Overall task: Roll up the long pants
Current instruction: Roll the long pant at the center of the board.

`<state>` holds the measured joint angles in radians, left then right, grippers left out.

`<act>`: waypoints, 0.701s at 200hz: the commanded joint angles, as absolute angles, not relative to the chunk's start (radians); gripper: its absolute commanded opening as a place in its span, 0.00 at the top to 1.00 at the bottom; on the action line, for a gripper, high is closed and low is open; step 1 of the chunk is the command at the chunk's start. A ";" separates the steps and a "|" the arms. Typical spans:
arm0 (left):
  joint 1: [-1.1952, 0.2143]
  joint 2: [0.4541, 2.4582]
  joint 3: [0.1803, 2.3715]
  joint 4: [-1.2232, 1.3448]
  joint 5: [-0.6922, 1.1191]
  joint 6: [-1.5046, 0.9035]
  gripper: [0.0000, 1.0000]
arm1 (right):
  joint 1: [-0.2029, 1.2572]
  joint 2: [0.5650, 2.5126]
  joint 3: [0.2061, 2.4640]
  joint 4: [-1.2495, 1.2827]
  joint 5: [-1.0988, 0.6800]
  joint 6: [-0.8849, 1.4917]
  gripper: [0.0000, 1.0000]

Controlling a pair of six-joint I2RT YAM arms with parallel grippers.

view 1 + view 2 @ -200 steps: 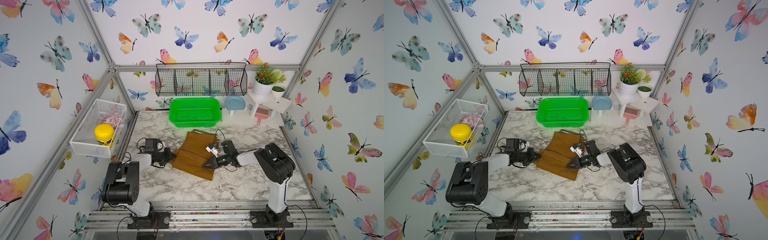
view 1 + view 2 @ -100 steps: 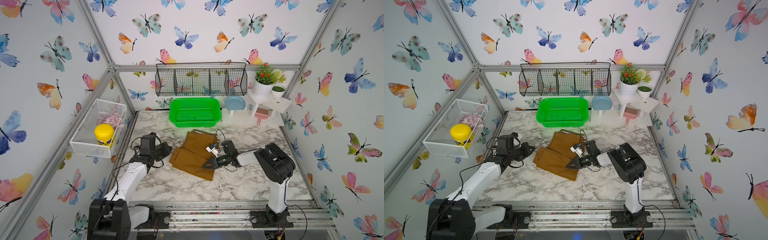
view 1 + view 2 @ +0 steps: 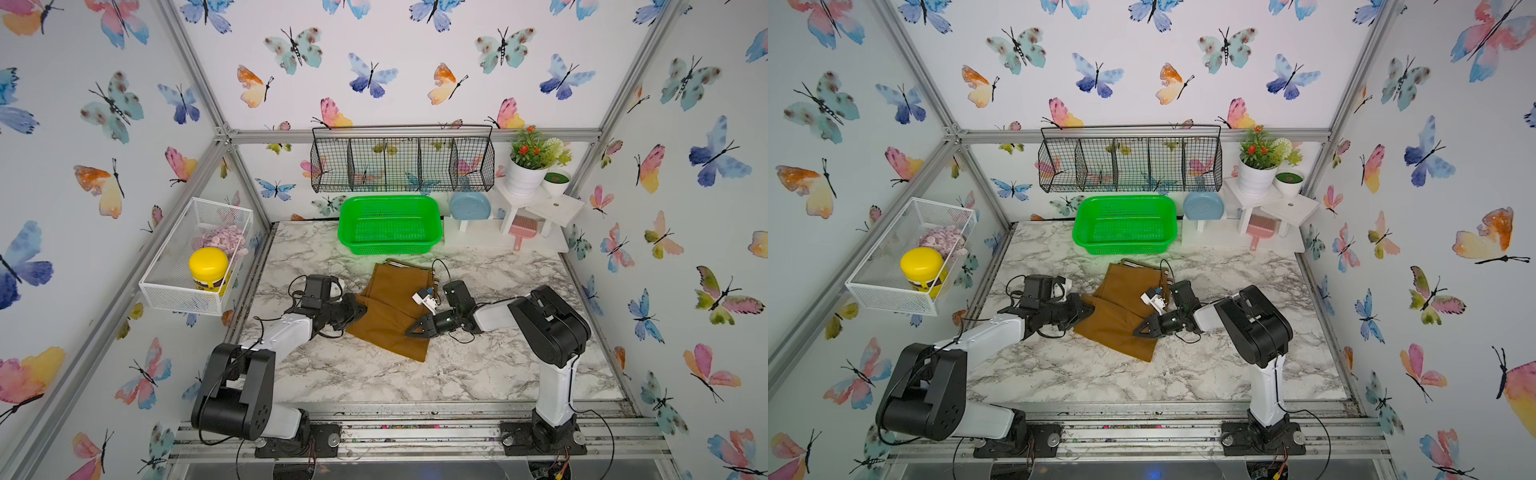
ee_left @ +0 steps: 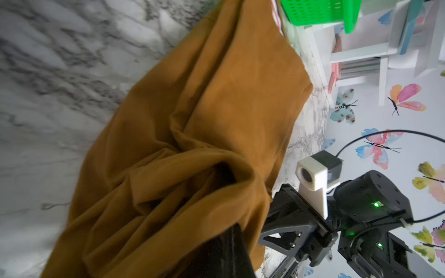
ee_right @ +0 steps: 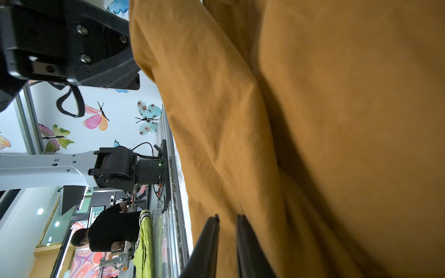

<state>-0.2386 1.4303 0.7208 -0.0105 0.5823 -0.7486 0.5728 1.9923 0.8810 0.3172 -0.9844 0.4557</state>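
On the marble table's [image 3: 415,374] left side, we noted the left gripper [image 3: 356,309] clamped on the left corner of the long pants [image 3: 386,291], having shifted rightward since half a second before. They lay rumpled mid-table, near the green basket [image 3: 388,248]. Farther right, the right gripper [image 3: 412,330] rested unmoved on the cloth, fingers [image 5: 208,245] narrowly apart; whether they pinched it, we could not tell.

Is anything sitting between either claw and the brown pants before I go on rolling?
Nothing visible does. The left claw is shut on the left edge of the mustard-brown cloth pants, cloth bunched over its finger, and the right claw lies right on the cloth. The green plastic basket stands behind the waistband, apart from them.
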 commanded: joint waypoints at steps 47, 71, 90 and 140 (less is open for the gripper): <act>-0.290 1.370 0.842 -0.177 0.374 -0.729 1.00 | 0.558 2.075 0.830 0.126 -0.850 0.466 0.80; -0.289 1.330 0.950 -0.472 0.068 -0.703 1.00 | 0.559 2.083 0.836 0.127 -0.857 0.467 0.80; -0.290 1.302 0.980 -0.533 0.017 -0.702 1.00 | 0.559 2.092 0.843 0.126 -0.862 0.466 0.80; -0.372 1.339 0.956 -0.326 0.289 -0.708 1.00 | 0.560 2.095 0.847 0.126 -0.864 0.471 0.80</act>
<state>-0.3218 1.2751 0.9569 -0.3737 0.1623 -0.7216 0.5659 2.0121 0.8932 0.3149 -1.0187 0.4637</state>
